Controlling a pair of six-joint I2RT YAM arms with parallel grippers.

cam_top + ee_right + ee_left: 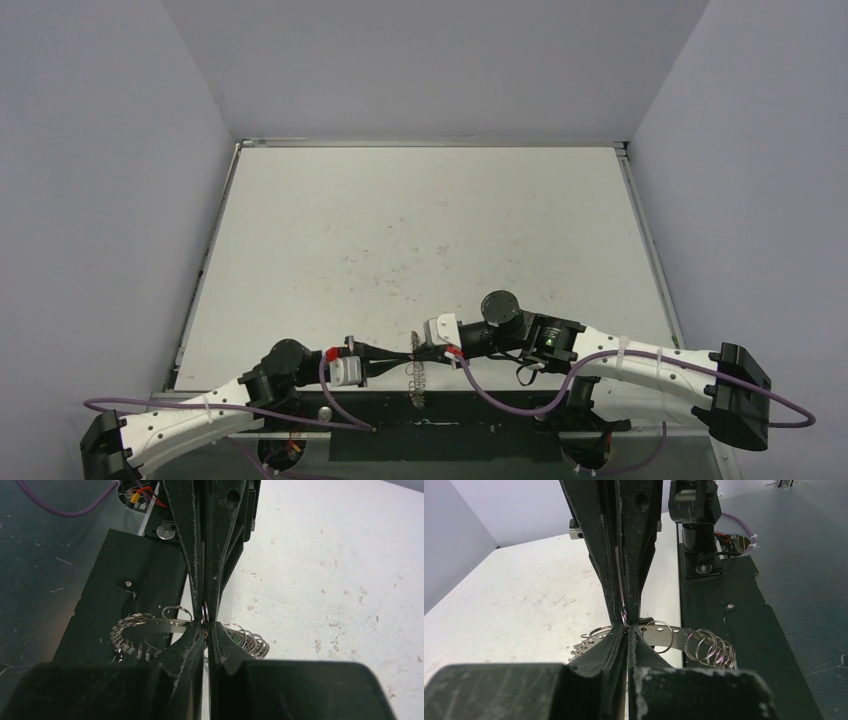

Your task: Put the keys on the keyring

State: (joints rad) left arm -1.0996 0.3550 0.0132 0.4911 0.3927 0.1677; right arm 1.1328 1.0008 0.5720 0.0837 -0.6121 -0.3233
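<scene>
Edges first: near edge of table [420,220] right under the work, at the seam of white top and black base plate [400,440]. Boxed in by left wall [100,220], back wall [430,60] and right wall [760,220]. Wide bare top ahead of both arms, room to push forward and sideways. Little room back toward the bases: plate, mounts and purple cable [505,408] looping close under the right arm.

Nose to nose near that front edge, about mid-width: left gripper [397,352] and right gripper [428,351], tips all but touching. Left: jaws pressed fully together, clamped at the fingertips on the flat holed band of the keyring [664,635]. Right: fingers almost together, only a thin slit; grip on anything not readable. Caught at the meeting of the two sets of tips: small ring [204,613], holder unclear.

Keyring directly under and behind the tips, straddling the plate/top seam. In left wrist view, band curving off right over the plate, bunch of wire loops at its end, more loops left over the white top. In right wrist view, loops fanned on both sides of the fingers, one bunch over the plate, one over the white top. From above, seen edge-on just below the meeting point. Lifted, not resting on the surface.
</scene>
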